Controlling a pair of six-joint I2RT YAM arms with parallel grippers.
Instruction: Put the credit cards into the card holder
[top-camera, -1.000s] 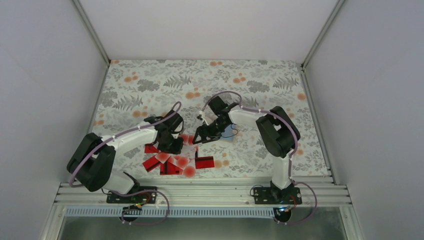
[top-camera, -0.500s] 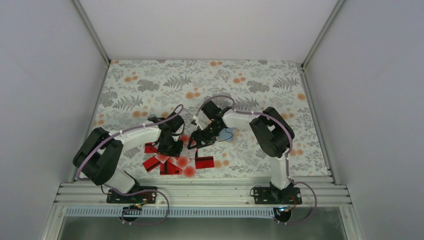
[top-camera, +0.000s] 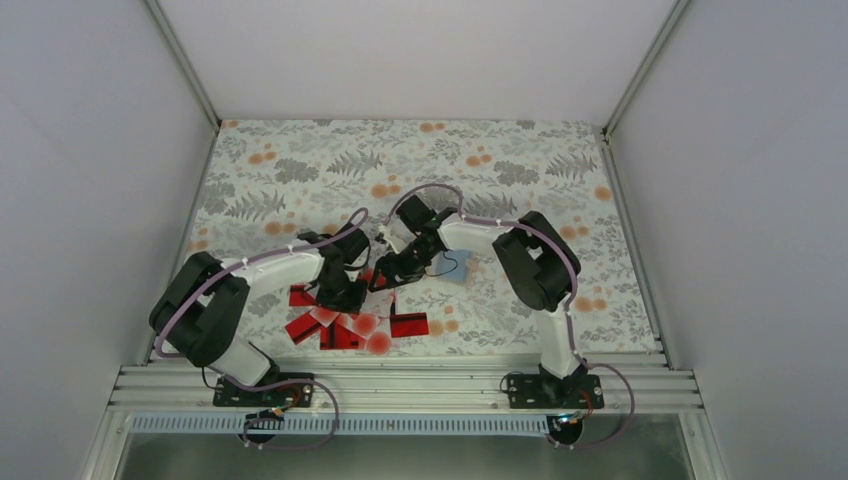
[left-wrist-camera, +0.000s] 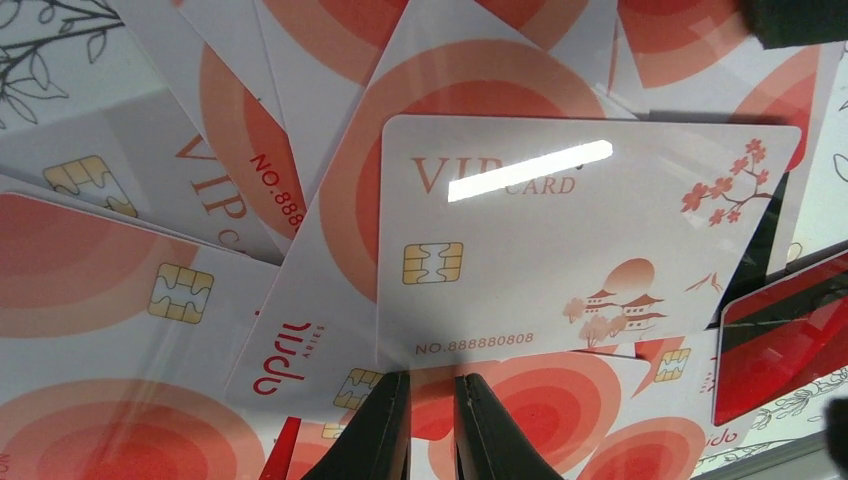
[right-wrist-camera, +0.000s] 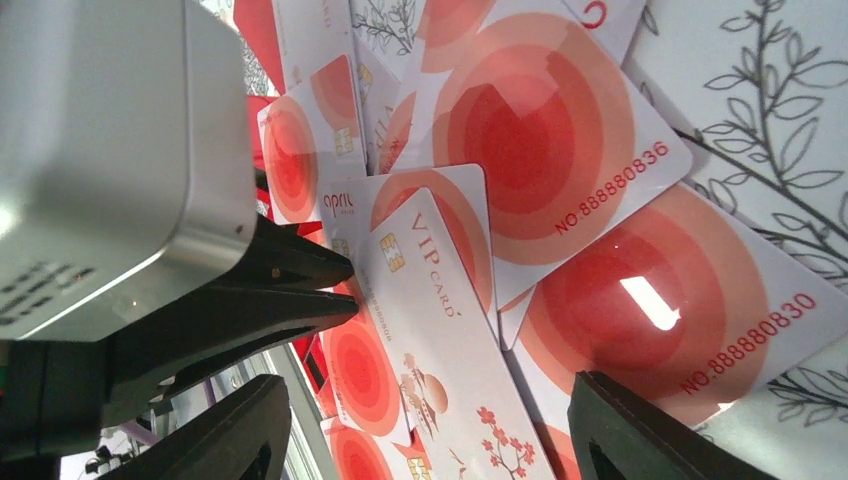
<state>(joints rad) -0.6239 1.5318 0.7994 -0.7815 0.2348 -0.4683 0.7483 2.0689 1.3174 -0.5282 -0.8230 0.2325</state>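
Note:
Credit cards (top-camera: 345, 325) lie in a heap near the front of the table, red ones and white ones with red dots. A white VIP card (left-wrist-camera: 580, 230) with a pagoda picture lies on top, its near edge looking slightly raised. My left gripper (left-wrist-camera: 432, 378) is shut to a narrow slit, with its tips at that edge and nothing between them. My right gripper (right-wrist-camera: 430, 440) is open wide and straddles the same VIP card (right-wrist-camera: 440, 340) from the other side. The card holder (top-camera: 457, 267) lies open, blue-grey face up, just right of the right wrist.
The left gripper's black fingers (right-wrist-camera: 290, 265) and its silver camera housing (right-wrist-camera: 110, 160) fill the left of the right wrist view, very close. The floral table cover (top-camera: 300, 170) runs back to grey walls, and a metal rail (top-camera: 400, 385) borders the front.
My right gripper has edged left over the card heap, meeting the left gripper. The left gripper stayed at the heap, its jaws a little narrower.

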